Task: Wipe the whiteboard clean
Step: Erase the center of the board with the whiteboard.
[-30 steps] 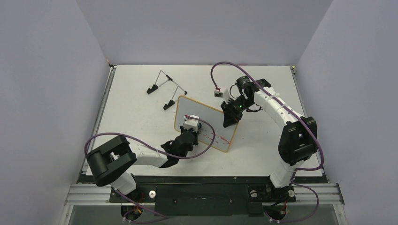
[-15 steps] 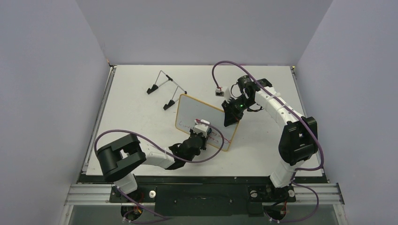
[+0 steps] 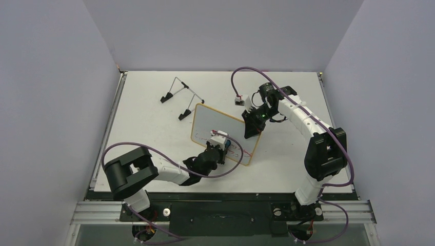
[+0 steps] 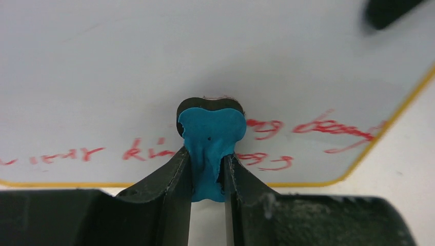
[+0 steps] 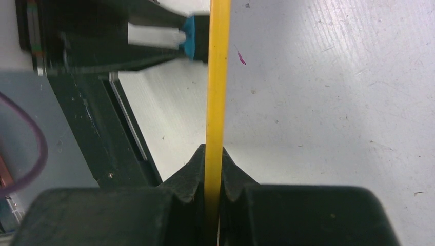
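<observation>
Whiteboard [image 3: 215,120]: white face and orange-tan rim, with red handwriting [image 4: 318,128] seen along the near edge and the rest blank. It is held mid-table, tilted up, face turned toward the arm bases. Left gripper [image 4: 208,169] is nearly closed, with the blue eraser [image 4: 211,134] pinched and pressed against the face. Right gripper [image 5: 211,171] is clamped on the far-right rim. The long axis is laid far-left to near-right.

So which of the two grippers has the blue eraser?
The left gripper: it pinches the blue eraser against the whiteboard. The right gripper only clamps the board's yellow edge.
</observation>
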### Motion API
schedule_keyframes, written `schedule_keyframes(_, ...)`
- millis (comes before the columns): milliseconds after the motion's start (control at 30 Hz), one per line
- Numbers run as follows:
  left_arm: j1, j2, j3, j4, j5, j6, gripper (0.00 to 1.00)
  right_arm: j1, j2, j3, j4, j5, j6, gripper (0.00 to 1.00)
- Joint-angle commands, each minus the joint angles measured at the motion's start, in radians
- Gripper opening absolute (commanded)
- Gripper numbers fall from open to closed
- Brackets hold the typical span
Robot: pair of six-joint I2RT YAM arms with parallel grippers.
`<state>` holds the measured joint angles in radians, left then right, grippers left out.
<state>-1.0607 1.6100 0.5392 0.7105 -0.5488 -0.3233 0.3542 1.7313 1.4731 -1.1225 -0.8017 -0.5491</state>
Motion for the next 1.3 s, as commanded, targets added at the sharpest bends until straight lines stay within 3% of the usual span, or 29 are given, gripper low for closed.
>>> schedule_keyframes(0,-0.077,0.054,0.093,0.073,0.022,0.036,0.00,0.017,-0.027,-0.013,0.004,-0.016,-0.034,0.00)
schedule_keyframes(367,0.078,-0.098,-0.066,0.062,-0.019,-0.006,0.00,0.015,-0.031,-0.013,0.003,-0.020,-0.036,0.00)
schedule_keyframes(500,0.078,-0.090,-0.059,0.076,0.057,-0.005,0.00,0.016,-0.028,-0.013,0.004,-0.018,-0.035,0.00)
schedule_keyframes(633,0.010,-0.033,0.003,0.094,0.090,0.013,0.00,0.016,-0.032,-0.013,0.004,-0.018,-0.035,0.00)
schedule_keyframes(867,-0.046,0.047,0.061,0.080,0.007,0.035,0.00,0.016,-0.035,-0.014,0.004,-0.022,-0.037,0.00)
schedule_keyframes(1000,0.005,-0.014,-0.010,0.082,-0.118,0.015,0.00,0.016,-0.039,-0.014,0.004,-0.024,-0.038,0.00)
schedule_keyframes(1100,0.081,-0.082,-0.095,0.115,-0.107,0.007,0.00,0.016,-0.037,-0.014,0.004,-0.025,-0.038,0.00)
schedule_keyframes(1267,0.109,-0.100,-0.142,0.158,-0.019,0.030,0.00,0.017,-0.037,-0.014,0.004,-0.024,-0.037,0.00)
